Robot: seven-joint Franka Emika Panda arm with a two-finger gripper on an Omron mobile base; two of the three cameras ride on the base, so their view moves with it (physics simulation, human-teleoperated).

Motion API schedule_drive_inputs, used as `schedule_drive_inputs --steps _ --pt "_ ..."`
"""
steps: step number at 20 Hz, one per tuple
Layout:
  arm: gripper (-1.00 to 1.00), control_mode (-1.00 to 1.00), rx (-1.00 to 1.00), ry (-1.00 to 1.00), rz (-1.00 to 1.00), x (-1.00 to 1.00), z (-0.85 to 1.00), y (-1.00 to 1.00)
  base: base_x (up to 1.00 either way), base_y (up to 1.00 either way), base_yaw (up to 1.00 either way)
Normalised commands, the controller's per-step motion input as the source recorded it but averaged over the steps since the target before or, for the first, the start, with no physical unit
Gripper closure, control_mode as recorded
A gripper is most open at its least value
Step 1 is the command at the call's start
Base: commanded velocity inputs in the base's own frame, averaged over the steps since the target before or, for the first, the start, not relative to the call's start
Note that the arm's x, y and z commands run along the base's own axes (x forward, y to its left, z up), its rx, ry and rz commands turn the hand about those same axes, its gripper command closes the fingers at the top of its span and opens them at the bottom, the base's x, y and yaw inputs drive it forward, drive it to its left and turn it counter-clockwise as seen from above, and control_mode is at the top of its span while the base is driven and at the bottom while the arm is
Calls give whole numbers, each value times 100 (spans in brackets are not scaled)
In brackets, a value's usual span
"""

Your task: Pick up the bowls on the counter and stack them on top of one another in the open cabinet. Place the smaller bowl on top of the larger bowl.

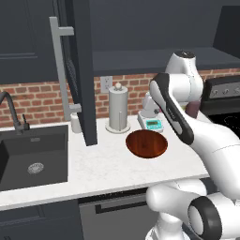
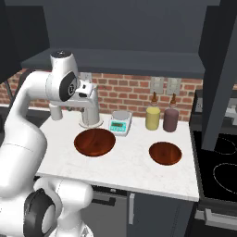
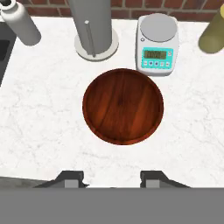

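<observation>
— While both bowls are still sitting on the counter (image 2: 134,173), how much of the job is looking done to you?

— None of the stacking, I'd judge. The larger bowl (image 3: 123,105) is lying flat on the white stone just in front of the paper towel holder (image 1: 118,108) and the kitchen scale (image 3: 158,44), and the smaller bowl (image 2: 165,152) is resting well apart from it, toward the stove. Nothing is sitting in the cabinet (image 1: 79,70) as far as I'm seeing, though its door is standing open.

— And the gripper (image 3: 111,181)?

— It's hovering up in front of the larger bowl, tilted forward toward it, fingertips (image 3: 72,179) apart and empty, not touching the rim. The jaws are partway open, not wide.

— So what's remaining?

— Everything, by my reckoning: grasping the big bowl, carrying it up to the shelf, then fetching the small one to go on top.

— Are the views differing much?

— The right base view is showing the smaller bowl and two bottles, one yellow (image 2: 152,117) and one maroon (image 2: 170,119). The left base view is giving the sink (image 1: 32,159) and the cabinet door's long bar handle (image 1: 60,70). The hand view is giving the alignment with the bowl.
</observation>
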Motion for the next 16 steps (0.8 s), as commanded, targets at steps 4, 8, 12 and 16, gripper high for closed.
schedule_drive_inputs --steps 4,8,12,16 --pt "-100 -100 2 -4 -3 -31 -5 -12 0 0 0" --pt "-100 -100 24 -2 -38 -75 -21 -92 0 0 0" --pt "-100 -100 2 -5 -47 -54 -75 -100 0 0 0" --pt "-100 -100 0 0 -53 -36 -71 -100 0 0 0"
